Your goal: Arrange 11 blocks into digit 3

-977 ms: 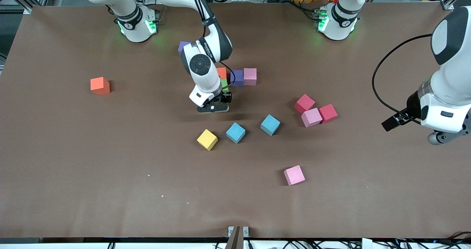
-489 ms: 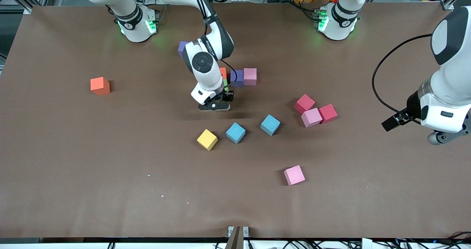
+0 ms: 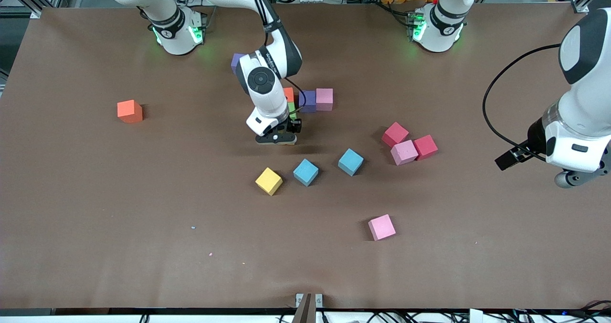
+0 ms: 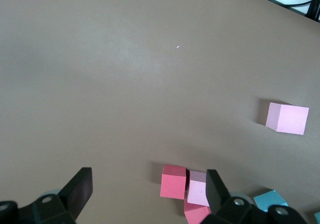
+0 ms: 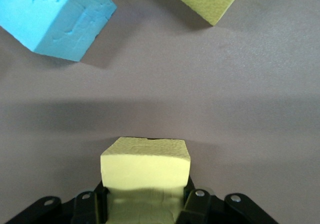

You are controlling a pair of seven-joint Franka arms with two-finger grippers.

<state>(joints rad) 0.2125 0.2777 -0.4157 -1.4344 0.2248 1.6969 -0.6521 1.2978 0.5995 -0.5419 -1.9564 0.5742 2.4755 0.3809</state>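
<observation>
Shifting only slightly since a second ago, the right gripper (image 3: pixel 276 140) is edging back and forth beside the started figure while every loose cube is lying where it lay; its fingers are pinching tight on a yellow block (image 5: pixel 145 162), which the right wrist view is showing seated squarely between the pads and hanging just above the brown table (image 3: pixel 143 218). Taking the green block (image 3: pixel 291 109) as landmark: the held cube is hovering just nearer the front camera than it; an orange block (image 3: pixel 288 94) is touching its farther face; a purple block (image 3: pixel 308 100) and a pink block (image 3: pixel 324 98) are running off from that orange one toward the left arm's end. Judging from this, the yellow cube is being placed as the next link of the column, so it should be coming down flush against the green face, edges square, with the release held until it is resting flat, lest it nudge the row askew. Well nearer the camera than the green block, a second yellow block (image 3: pixel 268 181) and two light blue blocks (image 3: pixel 305 171) are lying loose. Far toward its own end, the left gripper (image 4: pixel 147 194) is waiting with fingers spread wide and empty. No brand, label or writing is readable anywhere.
</observation>
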